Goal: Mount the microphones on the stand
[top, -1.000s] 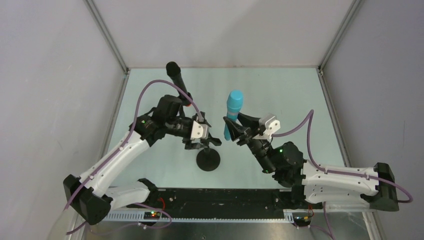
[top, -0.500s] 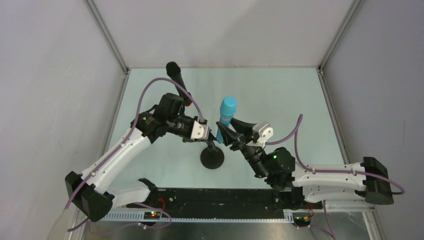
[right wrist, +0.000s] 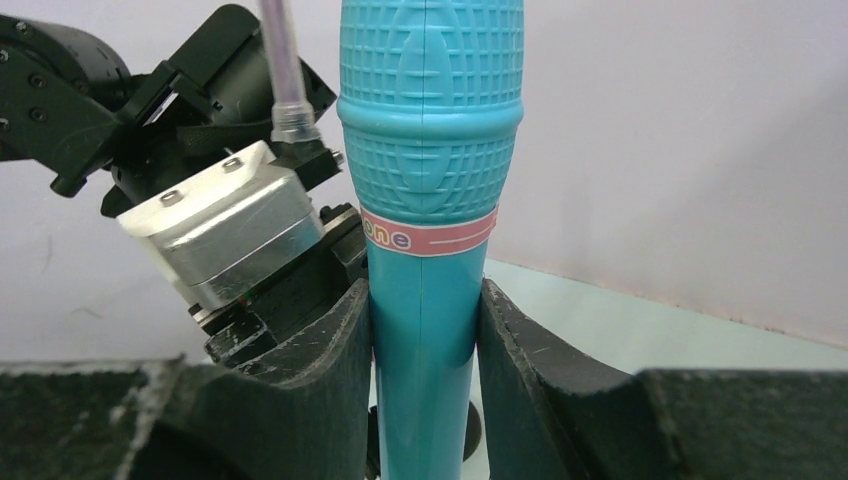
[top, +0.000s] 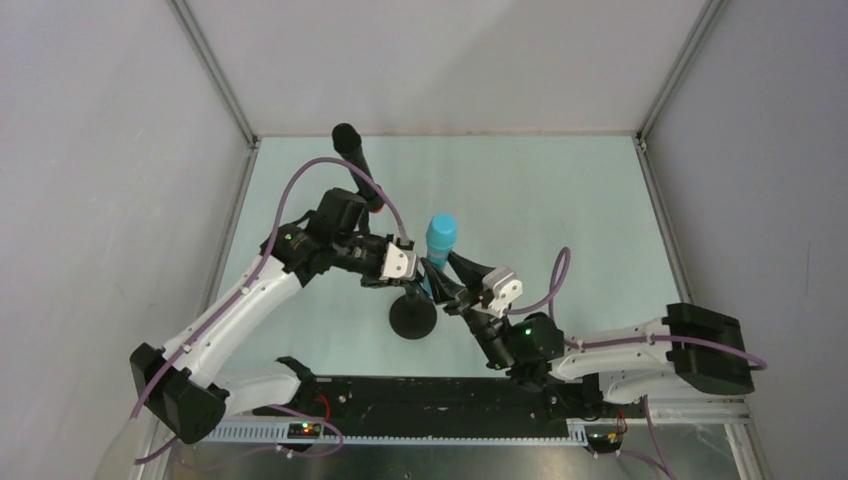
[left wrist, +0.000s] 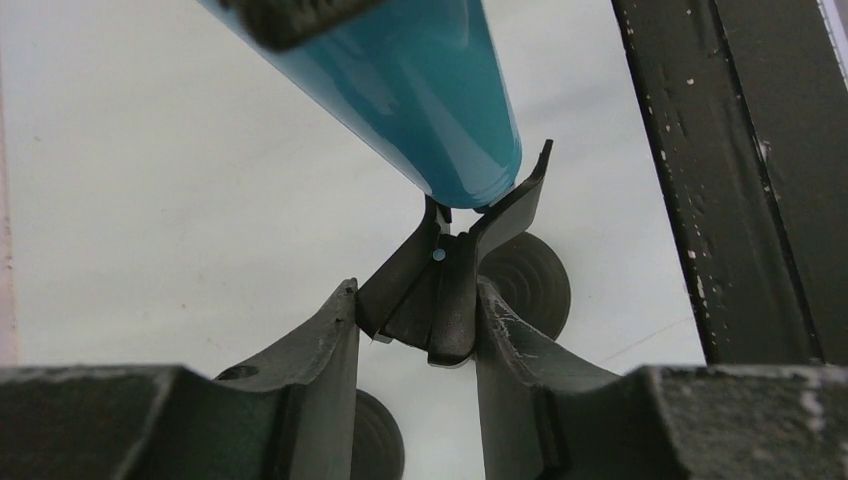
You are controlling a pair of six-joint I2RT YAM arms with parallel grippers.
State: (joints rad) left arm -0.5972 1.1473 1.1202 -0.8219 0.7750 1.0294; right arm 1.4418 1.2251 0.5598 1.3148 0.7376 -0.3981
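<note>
The turquoise microphone (right wrist: 430, 150) stands almost upright at the middle of the top view, its gridded head uppermost and its long axis tipping slightly so the tail runs down and a little left towards the stand's clip (left wrist: 500, 215). The right hand (right wrist: 423, 300) is clenched on its slim handle, just below the pink band. In the left wrist view the tail end rests in the mouth of the forked clip, not visibly pushed home. The left hand (left wrist: 415, 305) is clamped on the lower part of that clip, steadying it above the round stand base (top: 413, 318). The microphone looks like light, stiff plastic. Its glossy handle is probably slippery, so the present hold near the band seems sound, since it keeps the tail free to enter the fork. The clip's thin arms will likely spring apart under a firm push along the microphone's axis, and a sideways push could tip the light stand. The black microphone (top: 355, 165) sits slanted in a second stand at the upper left of the worktop (top: 560, 200), head towards the far wall and orange end near the left arm, which hides part of it
</note>
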